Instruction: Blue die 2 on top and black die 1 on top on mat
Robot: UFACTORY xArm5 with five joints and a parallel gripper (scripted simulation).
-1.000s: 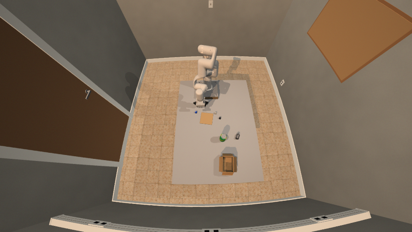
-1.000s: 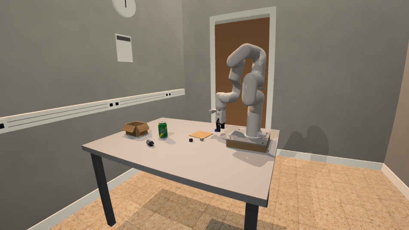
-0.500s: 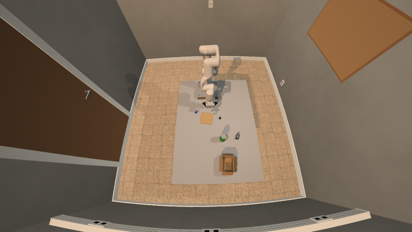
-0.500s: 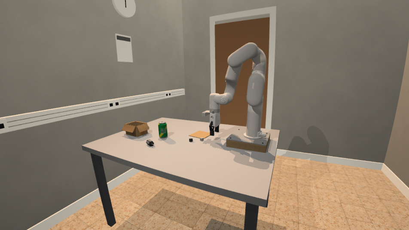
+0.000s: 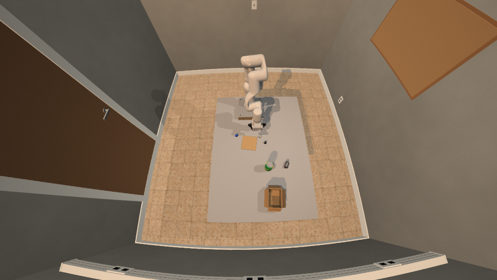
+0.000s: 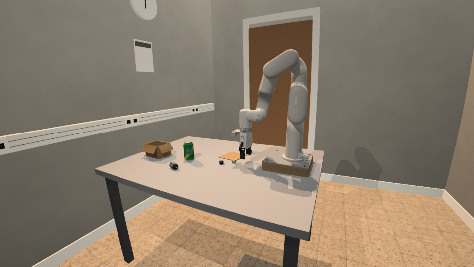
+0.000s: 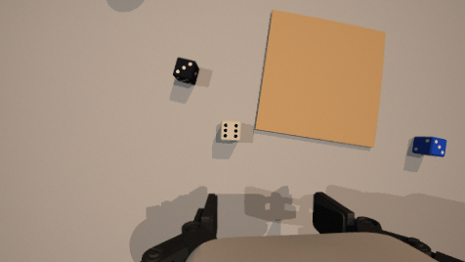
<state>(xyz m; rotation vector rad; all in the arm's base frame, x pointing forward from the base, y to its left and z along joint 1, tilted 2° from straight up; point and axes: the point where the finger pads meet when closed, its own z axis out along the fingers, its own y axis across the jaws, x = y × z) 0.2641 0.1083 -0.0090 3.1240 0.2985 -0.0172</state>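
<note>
In the wrist view the orange mat (image 7: pixel 322 78) lies on the grey table (image 7: pixel 98 147). The white die (image 7: pixel 231 130) shows six on top and sits just off the mat's left edge. The black die (image 7: pixel 186 70) lies further left, off the mat, and the face I see best has three pips. The blue die (image 7: pixel 429 146) lies off the mat's right edge; its top number is unclear. My gripper (image 7: pixel 266 209) (image 5: pixel 256 128) (image 6: pixel 243 154) is open and empty, hanging over bare table short of the white die. In the overhead view I see the mat (image 5: pixel 248 142), blue die (image 5: pixel 236 135), white die (image 5: pixel 259 136) and black die (image 5: pixel 265 141).
A green can (image 5: pixel 269 165) (image 6: pixel 188 150), a small dark object (image 5: pixel 286 163) (image 6: pixel 173 165) and an open cardboard box (image 5: pixel 274 198) (image 6: pixel 157 149) stand further along the table. The arm's wooden base (image 6: pixel 288 165) sits behind the gripper.
</note>
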